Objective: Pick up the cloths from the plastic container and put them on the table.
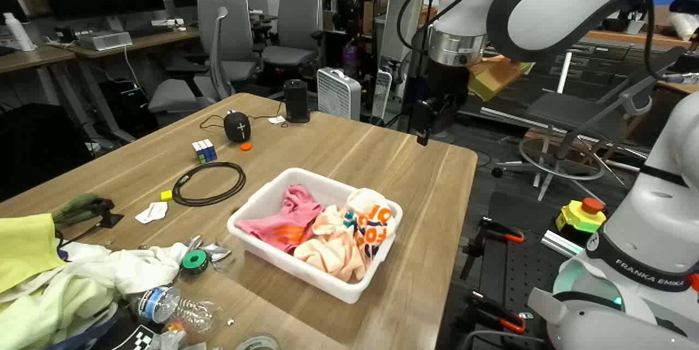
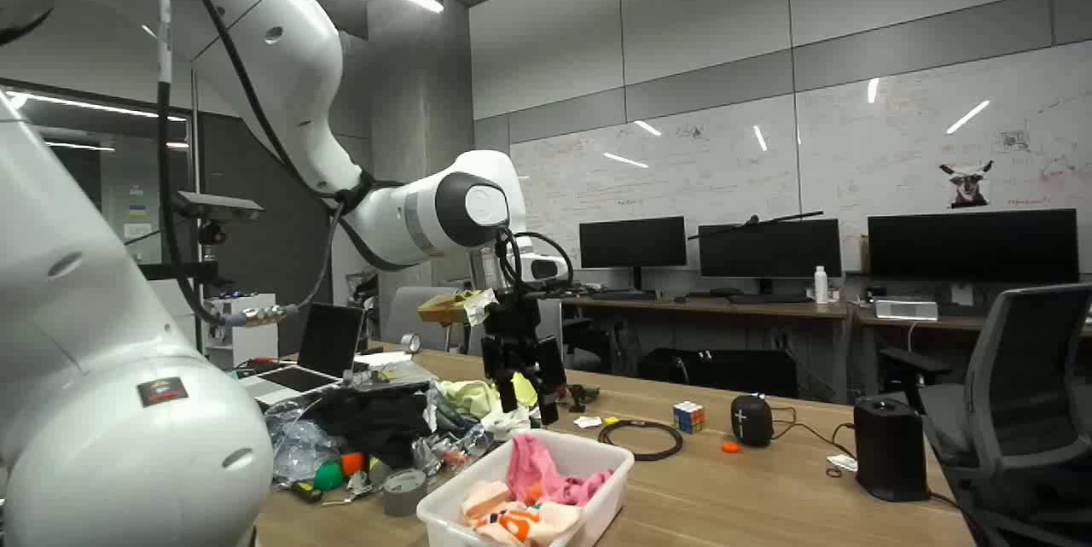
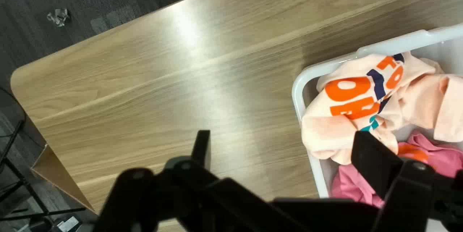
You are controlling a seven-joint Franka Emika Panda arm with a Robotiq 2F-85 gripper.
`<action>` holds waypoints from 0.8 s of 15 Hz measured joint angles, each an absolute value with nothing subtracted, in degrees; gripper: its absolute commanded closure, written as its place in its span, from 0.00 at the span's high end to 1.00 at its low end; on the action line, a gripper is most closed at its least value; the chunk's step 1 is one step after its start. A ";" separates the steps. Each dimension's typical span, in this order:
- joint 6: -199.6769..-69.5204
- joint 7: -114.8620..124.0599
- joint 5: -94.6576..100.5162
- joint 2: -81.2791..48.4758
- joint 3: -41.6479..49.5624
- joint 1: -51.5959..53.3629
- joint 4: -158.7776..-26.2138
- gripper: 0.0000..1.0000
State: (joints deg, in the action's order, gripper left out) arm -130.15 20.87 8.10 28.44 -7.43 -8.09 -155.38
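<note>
A: What do we have in the white rectangular plastic container [image 1: 284,260] on the brown wood-grain table [image 1: 431,191]?

B: At one end, an orange-printed pink cloth [image 1: 297,209]; bunched against it, a peach and cream cloth [image 1: 333,241] with orange, navy and teal print, which reaches the rim at the other end. Whether its peach and cream folds are all one piece, we cannot tell.

A: And how do we find the black two-fingered gripper [image 3: 282,138]?

B: Spread wide and holding nothing. In the wrist view we see its dark fingers [image 3: 202,148] standing well apart, with tabletop, a stretch of the container's rim and some peach cloth showing in the gap.

A: Where do the cloths lie from it, then?

B: Lower, and off to one side. In an exterior view we see the gripper hanging above the table toward its edge, apart from the cloths. In the wrist view the container sits at the right: one finger shows in front of the cloths, the other in front of the wood.

A: What else shares the table with them?

B: We see a coiled black cable [image 1: 202,202] and, near it, a multicoloured plastic puzzle cube [image 1: 205,150].
</note>
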 measured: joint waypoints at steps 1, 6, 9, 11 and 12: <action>-130.16 20.87 8.10 28.45 -7.43 -8.09 -155.35 1.00; -130.16 20.87 8.10 28.47 -7.43 -8.09 -155.32 1.00; -130.14 20.87 8.10 28.44 -7.38 -8.06 -155.35 1.00; -130.15 20.87 8.10 28.31 -7.35 -7.80 -155.35 1.00; -130.23 20.87 8.09 28.22 -7.38 -7.52 -155.26 1.00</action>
